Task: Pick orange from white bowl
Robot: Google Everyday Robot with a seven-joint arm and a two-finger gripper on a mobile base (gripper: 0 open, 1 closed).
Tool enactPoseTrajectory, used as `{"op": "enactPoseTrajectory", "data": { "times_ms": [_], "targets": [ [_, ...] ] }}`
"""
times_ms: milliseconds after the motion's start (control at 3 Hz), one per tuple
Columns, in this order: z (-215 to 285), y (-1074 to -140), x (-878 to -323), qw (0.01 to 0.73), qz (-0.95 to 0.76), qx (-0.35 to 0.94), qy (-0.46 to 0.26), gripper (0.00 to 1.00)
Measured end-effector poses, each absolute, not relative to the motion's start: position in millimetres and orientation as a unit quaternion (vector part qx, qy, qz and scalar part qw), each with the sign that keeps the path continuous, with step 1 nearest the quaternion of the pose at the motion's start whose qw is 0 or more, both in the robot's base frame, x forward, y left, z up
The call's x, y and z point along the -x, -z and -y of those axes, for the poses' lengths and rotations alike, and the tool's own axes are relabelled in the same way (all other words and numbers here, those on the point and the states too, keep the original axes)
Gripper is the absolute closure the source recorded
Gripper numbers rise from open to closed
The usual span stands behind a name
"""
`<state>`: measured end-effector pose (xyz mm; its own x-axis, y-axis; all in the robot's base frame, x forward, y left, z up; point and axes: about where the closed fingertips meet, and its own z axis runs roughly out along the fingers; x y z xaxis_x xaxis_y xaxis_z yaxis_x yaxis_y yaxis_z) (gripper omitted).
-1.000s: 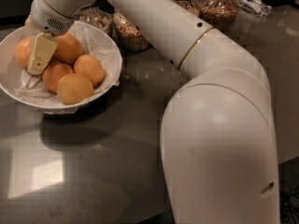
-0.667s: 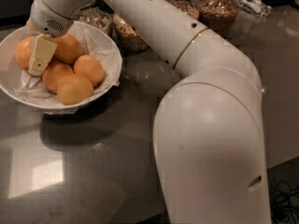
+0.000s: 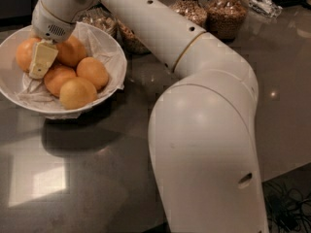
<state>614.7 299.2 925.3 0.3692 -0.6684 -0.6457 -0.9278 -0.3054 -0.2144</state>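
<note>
— Since a second ago the big white elbow (image 3: 204, 144) has swung left and slightly farther away, and it now fills a little less of the foreground. Anything else shifted?
— Hardly. Bowl and fruit lie as they did, and the end effector (image 3: 40, 66) sits in the same spot, perhaps a shade lower.
— Start from the front, then.
— Nearest is the dark grey tabletop (image 3: 73, 178), glossy, with a pale patch of reflected light at the left. The elbow rises from the lower right (some dark cables (image 3: 286, 210) show on the floor beside it), and the forearm (image 3: 146, 28) runs up and left above the tabletop.
— And the white bowl (image 3: 8, 79)?
— On the left, standing on the tabletop, lined with crumpled white paper (image 3: 104, 45). It holds five fruits. A paler yellow-orange one (image 3: 77, 92) lies at the front rim, with two smaller ones (image 3: 92, 72) side by side behind it.
— The orange (image 3: 73, 50)?
— At the back of the bowl, deep in colour, lying among the others. The end effector comes down just left of it. Its cream tip seems to touch that fruit's side, between it and the leftmost fruit (image 3: 23, 52).
— Spread or pinching?
— I cannot tell; the round wrist housing hides that.
— Farthest back?
— Glass jars (image 3: 226, 13) of grain, in a row behind the forearm.
</note>
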Motion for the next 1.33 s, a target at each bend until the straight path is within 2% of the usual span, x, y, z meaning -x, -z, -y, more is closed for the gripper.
{"op": "enactPoseTrajectory", "data": {
  "times_ms": [1000,1333],
  "targets": [
    [-299.3,-925.1,-614.7,0.287,-0.514,0.776,-0.226,0.99],
    [-299.3,-925.2,-614.7,0.287,-0.514,0.776,-0.226,1.00]
  ]
}}
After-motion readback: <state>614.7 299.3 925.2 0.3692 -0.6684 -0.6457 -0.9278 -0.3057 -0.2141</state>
